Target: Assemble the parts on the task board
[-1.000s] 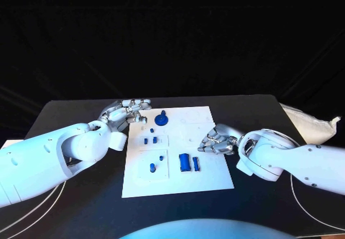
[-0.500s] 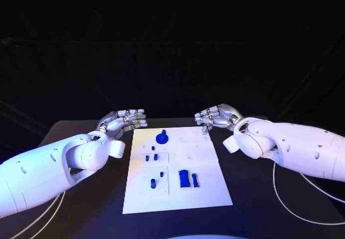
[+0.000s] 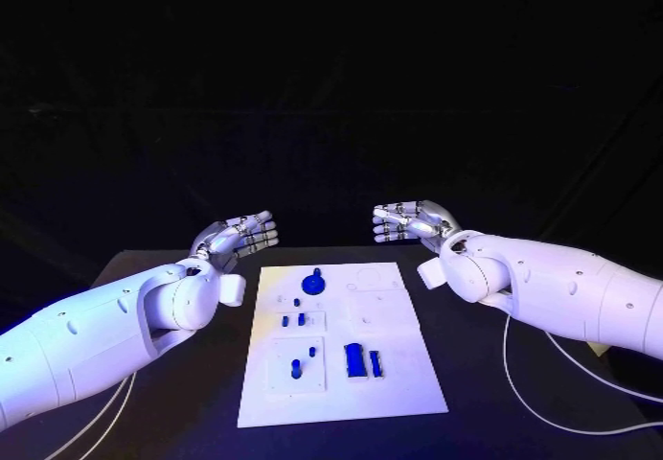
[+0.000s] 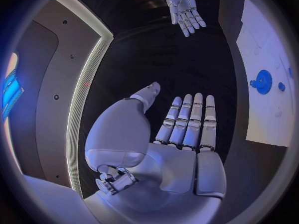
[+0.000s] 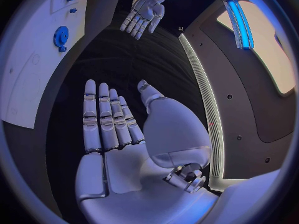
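The white task board (image 3: 400, 335) lies in the middle of the black table. A round blue part (image 3: 313, 283) sits near its far end. Small blue pieces (image 3: 291, 320) stand in a pocket below it. Two longer blue parts (image 3: 362, 360) and two small ones (image 3: 303, 362) lie on the near half. My left hand (image 3: 238, 233) is raised past the board's far left corner, fingers straight, holding nothing. My right hand (image 3: 410, 222) is raised past the far right corner, also flat and empty. In the wrist views my left hand (image 4: 181, 134) and right hand (image 5: 118, 134) show bare palms.
Black table surface surrounds the board on all sides. A white cable (image 3: 532, 383) curves over the table at the right, another (image 3: 97, 412) at the left. The round blue part (image 4: 262, 81) also shows on the board (image 4: 264, 45) in the left wrist view.
My right hand has lifted from the board's right edge to a raised spot beyond its far end and spread its fingers. My left hand rose a little. The camera tilted.
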You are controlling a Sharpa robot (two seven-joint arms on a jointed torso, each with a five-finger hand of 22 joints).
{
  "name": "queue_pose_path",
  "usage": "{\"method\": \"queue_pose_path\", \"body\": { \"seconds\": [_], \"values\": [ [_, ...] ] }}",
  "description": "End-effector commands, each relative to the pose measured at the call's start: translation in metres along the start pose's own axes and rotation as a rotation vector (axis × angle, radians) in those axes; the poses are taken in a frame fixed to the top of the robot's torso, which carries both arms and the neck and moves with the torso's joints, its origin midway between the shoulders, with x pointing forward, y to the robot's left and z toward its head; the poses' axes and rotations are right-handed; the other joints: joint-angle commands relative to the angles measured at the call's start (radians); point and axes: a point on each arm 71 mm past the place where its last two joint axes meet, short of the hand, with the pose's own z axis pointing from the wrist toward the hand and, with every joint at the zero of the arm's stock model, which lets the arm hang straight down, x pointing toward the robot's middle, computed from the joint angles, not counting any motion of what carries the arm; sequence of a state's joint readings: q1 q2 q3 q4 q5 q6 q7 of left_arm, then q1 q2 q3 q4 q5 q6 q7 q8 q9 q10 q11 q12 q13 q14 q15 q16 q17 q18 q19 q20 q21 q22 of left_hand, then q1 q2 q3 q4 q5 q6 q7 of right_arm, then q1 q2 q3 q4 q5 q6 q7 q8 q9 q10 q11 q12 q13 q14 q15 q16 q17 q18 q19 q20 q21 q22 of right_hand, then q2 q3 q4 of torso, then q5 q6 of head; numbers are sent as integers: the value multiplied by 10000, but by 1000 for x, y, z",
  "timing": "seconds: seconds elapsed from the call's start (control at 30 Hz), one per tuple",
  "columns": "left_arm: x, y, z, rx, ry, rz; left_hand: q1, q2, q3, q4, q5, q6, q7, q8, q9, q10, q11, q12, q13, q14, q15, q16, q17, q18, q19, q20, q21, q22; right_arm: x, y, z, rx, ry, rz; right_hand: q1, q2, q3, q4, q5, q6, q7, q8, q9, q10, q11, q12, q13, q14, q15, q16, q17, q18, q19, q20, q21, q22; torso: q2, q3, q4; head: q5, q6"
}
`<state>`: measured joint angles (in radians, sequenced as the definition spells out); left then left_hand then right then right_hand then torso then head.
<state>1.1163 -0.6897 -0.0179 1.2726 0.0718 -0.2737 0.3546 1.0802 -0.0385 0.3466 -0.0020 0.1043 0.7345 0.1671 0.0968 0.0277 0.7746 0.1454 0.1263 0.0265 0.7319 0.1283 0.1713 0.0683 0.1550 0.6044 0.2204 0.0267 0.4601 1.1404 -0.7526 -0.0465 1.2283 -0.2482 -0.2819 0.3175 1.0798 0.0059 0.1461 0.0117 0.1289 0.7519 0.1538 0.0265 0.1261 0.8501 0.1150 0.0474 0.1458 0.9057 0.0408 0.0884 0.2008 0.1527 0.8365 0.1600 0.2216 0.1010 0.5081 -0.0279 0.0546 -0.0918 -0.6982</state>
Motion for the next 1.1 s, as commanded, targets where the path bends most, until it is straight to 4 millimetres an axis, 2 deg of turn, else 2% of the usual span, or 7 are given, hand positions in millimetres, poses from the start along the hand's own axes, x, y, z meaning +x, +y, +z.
{"method": "queue_pose_path", "body": {
  "seconds": [0.03,0.33,0.37,0.4,0.5,0.57,1.1],
  "values": [
    [4,0,-4,180,-264,162,-3534,385,-1133,20,-343,-2406,-548,-968,-277,-2537,-481,-417,-265,-2395,-419,-558,-683,-465,-1977,-724,-267,-1504,7,1,-3,-151,-343,180,-3535,-59,-485,-117,-423,-2461,-502,-265,-411,-2784,-377,-474,-478,-2965,-408,-884,-659,-503,-2739,-524,-727,-1010,103,75,-145,227,239],
    [16,2,-26,759,-1378,851,-5691,385,-1829,20,-1043,-3874,-882,-968,-277,-4083,-1454,-1263,-265,-3857,-1283,-903,-683,-681,-3186,-1164,-267,-2424,42,8,-22,-559,-1521,1145,-5700,-59,-754,-117,-1289,-3975,-813,-265,-1261,-4490,-1150,-474,-1458,-4787,-408,-884,-1063,-721,-4420,-844,-1171,-1010,337,261,-509,856,915],
    [18,2,-29,842,-1522,949,-5890,385,-1887,20,-1043,-4007,-912,-968,-277,-4227,-1454,-1263,-265,-3995,-1283,-933,-683,-753,-3300,-1203,-267,-2509,46,8,-25,-581,-1675,1251,-5900,-59,-1461,-117,-1289,-4114,-1538,-265,-1261,-4648,-1150,-474,-1458,-4954,-408,-884,-1098,-722,-4575,-874,-1213,-1010,349,269,-527,886,947],
    [20,2,-32,918,-1652,1039,-6093,385,-1955,20,-1043,-4142,-946,-968,-277,-4370,-1454,-1263,-265,-4131,-1283,-961,-683,-787,-3413,-1243,-267,-2597,50,9,-27,-595,-1812,1343,-6104,-59,-1461,-117,-1289,-4257,-1538,-265,-1261,-4808,-1150,-474,-1458,-5126,-408,-884,-1137,-722,-4734,-1600,-1254,-1010,356,275,-538,906,968],
    [24,2,-41,1147,-2030,1308,-6687,385,-2146,20,-1043,-4542,-1671,-968,-277,-4793,-1454,-1263,-265,-4531,-1283,-1713,-683,-787,-3741,-1366,-267,-2848,61,12,-36,-605,-2210,1588,-6692,-59,-1461,-117,-1289,-4664,-1538,-265,-1261,-5272,-1150,-474,-1458,-5618,-408,-884,-1246,-1527,-5185,-1600,-1375,-1010,361,279,-546,918,982],
    [26,2,-45,1247,-2188,1425,-6989,385,-2240,20,-1043,-4736,-1671,-968,-277,-5014,-1454,-1263,-265,-4736,-1283,-1713,-683,-1550,-3912,-1427,-267,-2977,65,13,-39,-596,-2375,1680,-7006,-59,-1461,-117,-1289,-4878,-1538,-265,-1261,-5527,-1150,-474,-1458,-5881,-408,-884,-1304,-1527,-5434,-1600,-1440,-1010,361,279,-546,918,982],
    [30,1,-52,1414,-2446,1620,-8846,385,-3466,20,-1043,-6013,-1671,-968,-277,-6348,-1454,-1263,-265,-5996,-1283,-1713,-683,-1550,-4939,-2204,-267,-3771,72,15,-45,-567,-2623,1807,-8845,-59,-1461,-117,-1289,-6168,-1538,-265,-1261,-6970,-1150,-474,-1458,-7425,-408,-884,-2008,-1527,-6857,-1600,-2216,-1010,361,279,-546,918,982]
  ]
}}
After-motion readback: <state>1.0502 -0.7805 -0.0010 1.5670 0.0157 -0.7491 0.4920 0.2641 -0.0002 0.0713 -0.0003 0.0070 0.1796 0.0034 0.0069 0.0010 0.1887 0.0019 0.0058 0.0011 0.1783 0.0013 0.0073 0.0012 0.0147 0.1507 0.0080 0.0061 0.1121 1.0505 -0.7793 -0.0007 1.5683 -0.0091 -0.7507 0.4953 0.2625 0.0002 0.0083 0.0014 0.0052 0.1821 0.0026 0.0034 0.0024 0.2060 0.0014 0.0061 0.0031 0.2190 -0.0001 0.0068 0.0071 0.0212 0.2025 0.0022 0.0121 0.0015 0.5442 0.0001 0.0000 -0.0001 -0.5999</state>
